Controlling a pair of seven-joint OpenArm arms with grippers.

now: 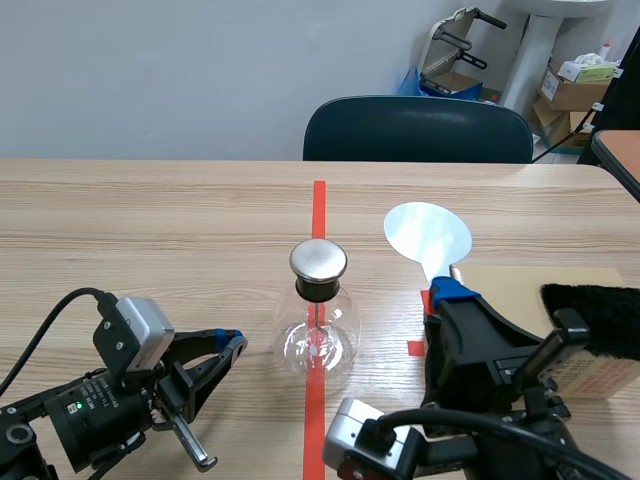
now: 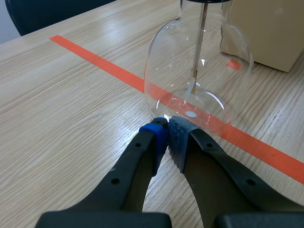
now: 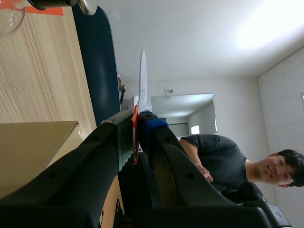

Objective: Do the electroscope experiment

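Note:
The electroscope, a clear glass flask (image 1: 318, 338) with a round metal cap (image 1: 318, 261), stands on the red tape line at the table's middle. My left gripper (image 1: 234, 344) is shut on nothing and is held low over the table to the flask's left; in the left wrist view its tips (image 2: 167, 131) almost touch the base of the flask (image 2: 199, 71). My right gripper (image 1: 450, 291) is shut on the handle of a pale round paddle (image 1: 428, 234), which is raised to the right of the cap. From the right wrist the paddle (image 3: 142, 78) shows edge-on between the fingers.
A cardboard box (image 1: 515, 290) sits at the right with a black furry cloth (image 1: 595, 318) on it. A dark blue chair (image 1: 418, 130) stands behind the table's far edge. A person (image 3: 228, 161) shows in the right wrist view.

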